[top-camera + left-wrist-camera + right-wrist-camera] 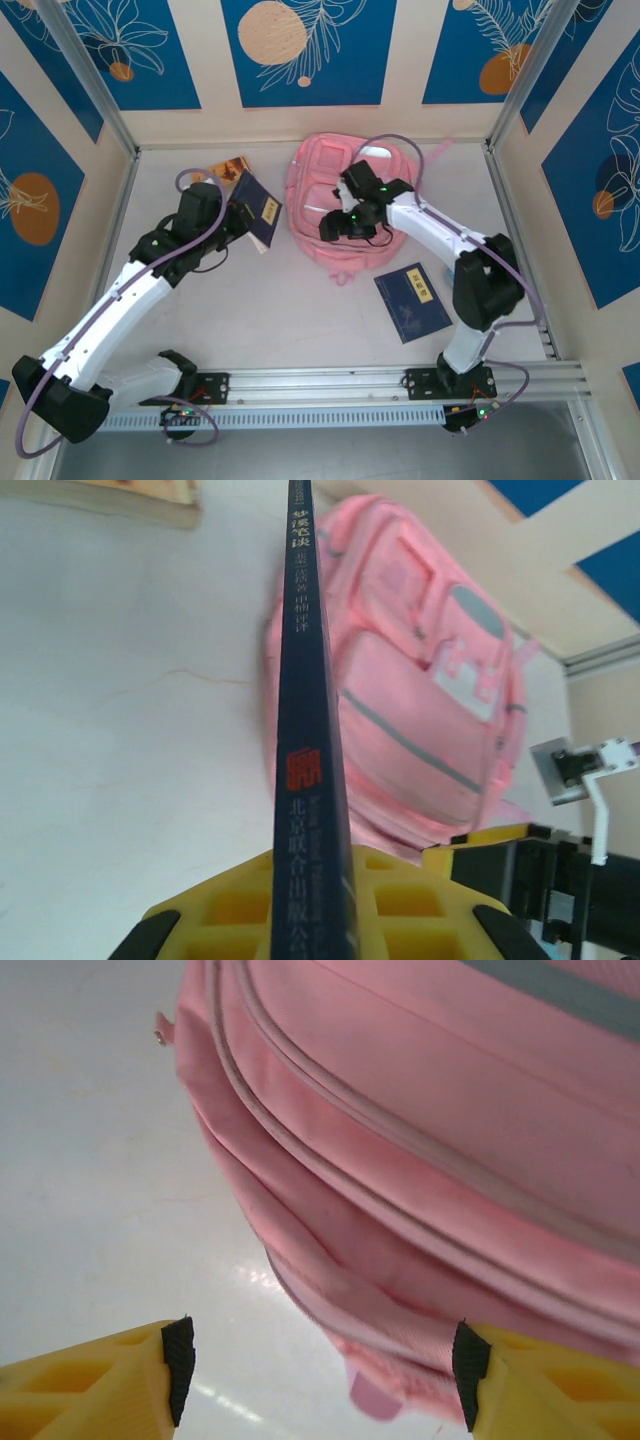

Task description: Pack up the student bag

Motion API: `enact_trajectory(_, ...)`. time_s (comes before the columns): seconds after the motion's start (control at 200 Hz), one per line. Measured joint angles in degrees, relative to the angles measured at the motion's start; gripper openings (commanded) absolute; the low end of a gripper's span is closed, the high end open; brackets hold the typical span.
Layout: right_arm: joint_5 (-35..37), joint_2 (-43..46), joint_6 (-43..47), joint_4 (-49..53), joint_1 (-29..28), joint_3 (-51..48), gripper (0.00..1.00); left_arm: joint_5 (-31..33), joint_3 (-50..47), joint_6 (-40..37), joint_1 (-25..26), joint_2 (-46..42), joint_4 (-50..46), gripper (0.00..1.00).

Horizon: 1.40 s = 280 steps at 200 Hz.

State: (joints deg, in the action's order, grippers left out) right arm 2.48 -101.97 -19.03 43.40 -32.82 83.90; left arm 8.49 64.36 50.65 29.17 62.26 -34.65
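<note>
The student bag [315, 175] is lying flat at the far middle of the table [280, 320], front side up. It is showing soft pink fabric, zipped front pockets stacked one above another, a pale grey strip across it [420, 710] and piped seams along its rounded edge [430, 1110].

The right gripper [335, 225] is hovering over the bag's near half. Its yellow fingers [90, 1390] are standing wide apart and gripping nothing [323, 1360]. The left gripper [240, 215] is sitting just left of the bag. It is pinching narrowly on a dark blue book [258, 212], whose spine is running straight up between the fingers [305, 730].

I am counting one bag, two arms and three books: the held one, a second dark blue book [412, 302] lying flat near the right arm, and a tan book [232, 166] lying behind the left gripper.

The table is looking pale grey and smooth, and it is catching some glare. Cream walls [210, 60] are surrounding it on three sides, carrying blue panels with orange circles and white leaf drawings. Metal posts are standing in the far corners, and a metal rail [330, 385] is running along the near edge.
</note>
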Motion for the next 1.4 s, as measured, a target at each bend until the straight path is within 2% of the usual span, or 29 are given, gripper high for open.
enact_trajectory(0.14, 6.7, -8.3, 7.0, 2.7, -3.2, 9.7, 0.64, -0.2, -0.2, -1.6, -2.9, -0.7, -3.1, 0.0)
enact_trajectory(0.305, 12.4, -13.7, 15.9, 5.0, -3.6, 14.6, 0.59, -1.9, -1.8, -1.8, -4.9, -2.1, -4.0, 0.0)
enact_trajectory(0.36, 13.9, -14.4, 19.1, 5.8, -3.5, 14.9, 0.52, -2.7, -2.4, -1.8, -5.2, -2.3, -4.0, 0.0)
enact_trajectory(0.43, 15.6, -14.8, 23.3, 6.7, -3.4, 15.0, 0.48, -3.8, -3.2, -1.8, -5.5, -2.3, -4.0, 0.0)
enact_trajectory(0.585, 17.6, -15.2, 30.3, 7.9, -2.7, 15.1, 0.48, -6.2, -3.5, -1.8, -5.8, -2.0, -4.0, 0.0)
enact_trajectory(0.78, 18.3, -15.8, 35.2, 9.1, -1.1, 15.1, 0.53, -8.3, -3.5, -1.8, -5.8, -0.9, -3.7, 0.0)
enact_trajectory(0.915, 18.8, -16.8, 37.5, 9.2, -0.7, 15.1, 0.49, -9.6, -3.6, -1.8, -5.8, -0.1, -3.5, 0.0)
enact_trajectory(1.05, 20.7, -18.7, 39.3, 8.7, -0.8, 15.4, 0.38, -10.3, -3.8, -1.8, -5.8, 0.0, -3.5, 0.0)
enact_trajectory(1.115, 21.4, -19.0, 40.0, 8.3, -1.0, 15.4, 0.26, -10.4, -4.0, -1.8, -5.8, 0.0, -3.4, 0.0)
enact_trajectory(1.205, 22.9, -19.0, 40.2, 7.4, -1.2, 15.9, 0.15, -10.4, -4.1, -1.8, -5.8, 0.0, -3.5, 0.0)
enact_trajectory(1.34, 24.4, -18.5, 39.9, 4.6, -1.5, 16.7, 0.02, -10.4, -4.5, -2.0, -5.8, -0.3, -3.6, 0.0)
enact_trajectory(1.4, 24.9, -17.8, 39.2, 3.7, -2.0, 17.5, 0.0, -10.4, -4.6, -2.4, -5.9, -0.6, -3.9, 0.0)
